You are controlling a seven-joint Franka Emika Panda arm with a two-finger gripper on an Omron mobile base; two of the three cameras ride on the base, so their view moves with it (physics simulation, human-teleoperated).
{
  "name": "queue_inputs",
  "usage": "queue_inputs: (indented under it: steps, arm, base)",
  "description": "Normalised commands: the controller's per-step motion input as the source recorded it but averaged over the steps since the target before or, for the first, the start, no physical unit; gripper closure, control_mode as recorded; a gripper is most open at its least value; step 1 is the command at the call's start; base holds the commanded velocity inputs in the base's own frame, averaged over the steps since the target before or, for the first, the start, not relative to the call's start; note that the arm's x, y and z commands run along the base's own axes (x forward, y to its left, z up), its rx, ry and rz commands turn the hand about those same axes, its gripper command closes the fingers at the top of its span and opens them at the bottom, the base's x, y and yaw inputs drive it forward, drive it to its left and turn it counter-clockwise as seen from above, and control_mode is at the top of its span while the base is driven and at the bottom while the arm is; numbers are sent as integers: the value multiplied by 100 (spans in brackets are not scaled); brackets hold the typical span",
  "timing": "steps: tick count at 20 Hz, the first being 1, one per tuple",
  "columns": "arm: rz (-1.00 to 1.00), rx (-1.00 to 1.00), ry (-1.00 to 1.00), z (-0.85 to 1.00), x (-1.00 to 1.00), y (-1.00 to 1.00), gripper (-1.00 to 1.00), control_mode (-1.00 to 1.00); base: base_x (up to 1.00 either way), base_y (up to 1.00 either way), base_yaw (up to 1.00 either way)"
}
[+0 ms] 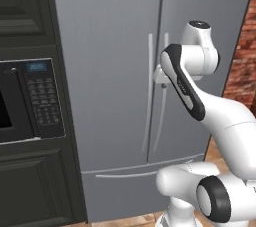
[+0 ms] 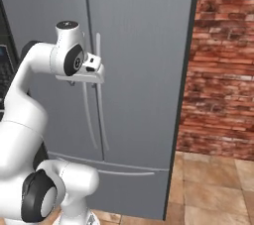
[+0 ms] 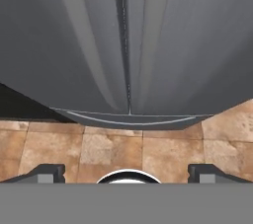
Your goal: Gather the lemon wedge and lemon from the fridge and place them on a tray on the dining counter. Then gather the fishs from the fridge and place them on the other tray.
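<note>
Kitchen corner: brick wall (image 2: pixel 223 60) to the right, tile floor (image 3: pixel 113 151) below. My fingers (image 3: pixel 47 172) are spread wide, holding nothing, my gripper (image 3: pixel 126 173) looking down the fridge (image 1: pixel 115 71) front. Both doors are shut, with the lemon and fish presumably inside. The handles (image 1: pixel 149 96) look thin, stiff and slick; I judge a grip mid-handle best. A microwave cabinet (image 1: pixel 25 101) stands just left and could crowd the door's swing.

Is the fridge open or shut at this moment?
Shut. Both fridge doors lie flush, meeting at a thin seam, with the handles side by side; none of its inside is visible.
</note>
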Motion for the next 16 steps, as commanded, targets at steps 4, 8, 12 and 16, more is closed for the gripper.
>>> queue_inputs:
  steps: [4, 8, 12, 16]
  arm:
    - [0, 0, 0, 0, 0, 0, -100, 100]
    - [0, 0, 0, 0, 0, 0, -100, 100]
    - [0, 0, 0, -16, -4, -11, -100, -100]
    - [0, 0, -8, -21, 0, -39, -100, -100]
  base:
    - [-39, 0, 0]
    - [-37, -7, -1]
    - [-3, 0, 0]
    - [0, 0, 0]
